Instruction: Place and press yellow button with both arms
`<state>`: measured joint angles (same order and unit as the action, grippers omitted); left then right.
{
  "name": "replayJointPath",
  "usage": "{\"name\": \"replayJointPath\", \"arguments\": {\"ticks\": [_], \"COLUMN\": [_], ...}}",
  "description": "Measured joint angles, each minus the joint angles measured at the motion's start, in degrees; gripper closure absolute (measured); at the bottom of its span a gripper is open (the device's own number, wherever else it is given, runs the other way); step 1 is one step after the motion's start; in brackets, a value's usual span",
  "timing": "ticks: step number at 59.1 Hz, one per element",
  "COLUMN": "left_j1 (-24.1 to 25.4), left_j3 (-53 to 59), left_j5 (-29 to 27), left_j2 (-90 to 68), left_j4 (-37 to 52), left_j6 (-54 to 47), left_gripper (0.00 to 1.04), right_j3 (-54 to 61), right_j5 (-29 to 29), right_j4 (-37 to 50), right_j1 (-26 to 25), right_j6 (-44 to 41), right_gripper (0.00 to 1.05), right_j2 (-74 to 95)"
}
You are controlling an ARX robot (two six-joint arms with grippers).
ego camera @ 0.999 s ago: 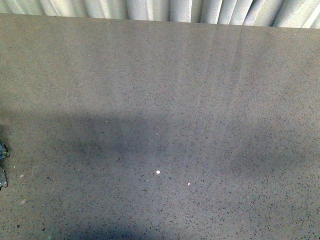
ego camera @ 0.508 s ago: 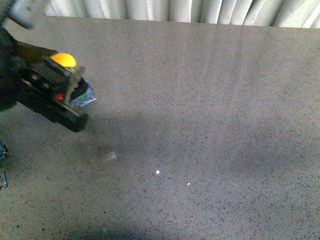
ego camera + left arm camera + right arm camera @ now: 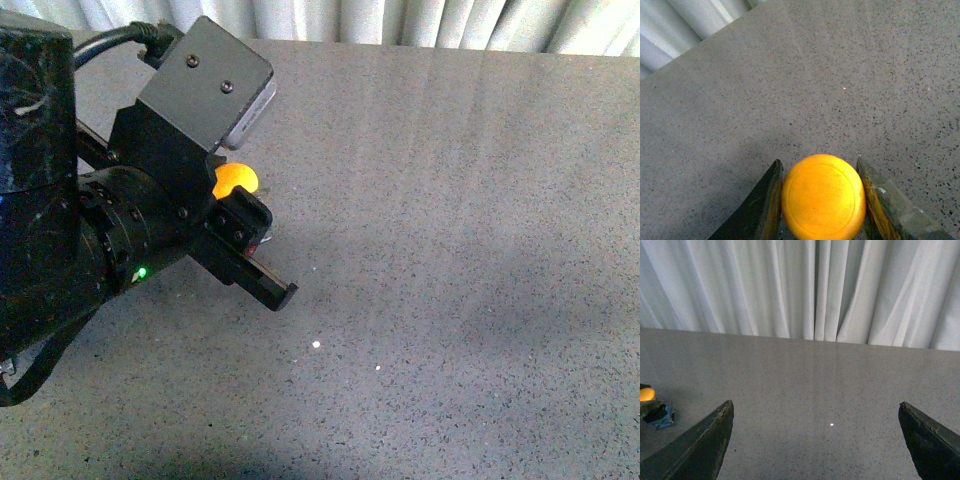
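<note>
My left gripper is shut on the yellow button and holds it above the left part of the grey speckled table. Only part of the yellow cap shows past the arm's grey boxy housing. In the left wrist view the round yellow cap sits tight between the two dark fingers; its base is hidden. My right gripper is open and empty, out of the front view. In the right wrist view the button shows small at the far left edge.
White curtains hang behind the table's far edge. Small white specks lie on the table near the middle. A bit of blue and dark material shows beside the button in the right wrist view.
My left arm has come in from the left edge with the yellow button and moved right toward the table's middle. Earlier it was out of view.
</note>
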<state>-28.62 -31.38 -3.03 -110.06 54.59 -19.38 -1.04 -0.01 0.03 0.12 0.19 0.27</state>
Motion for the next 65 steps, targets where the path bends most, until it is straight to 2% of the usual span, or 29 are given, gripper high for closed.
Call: {"name": "replayJointPath", "arguments": {"ticks": [16, 20, 25, 41, 53, 65], "left_j1": [-1.05, -1.25, -1.44, -1.33, 1.46, 9.22], "left_j3": [-1.11, -1.38, -1.57, -1.29, 4.07, 12.87], "left_j5": [-0.26, -0.26, -0.09, 1.20, 3.48, 10.88], "left_j2": [-4.55, -4.70, -5.14, -5.14, 1.62, 15.63], "left_j4": [0.94, 0.94, -0.22, -1.60, -1.86, -7.43], "left_j6": [-0.94, -0.94, -0.92, -0.46, -0.24, 2.23], "left_gripper": [0.71, 0.68, 0.49, 0.08, 0.09, 0.09], "right_j3": [-0.02, 0.00, -0.02, -0.02, -0.02, 0.00], "right_j5": [0.02, 0.00, 0.02, 0.00, 0.00, 0.02], "right_j4": [0.00, 0.00, 0.00, 0.00, 0.00, 0.00], "right_j1": [0.00, 0.00, 0.00, 0.00, 0.00, 0.00], "right_j6": [0.00, 0.00, 0.00, 0.00, 0.00, 0.00], "right_gripper": [0.09, 0.09, 0.09, 0.09, 0.09, 0.09], "right_j2": [0.00, 0.00, 0.00, 0.00, 0.00, 0.00]}}
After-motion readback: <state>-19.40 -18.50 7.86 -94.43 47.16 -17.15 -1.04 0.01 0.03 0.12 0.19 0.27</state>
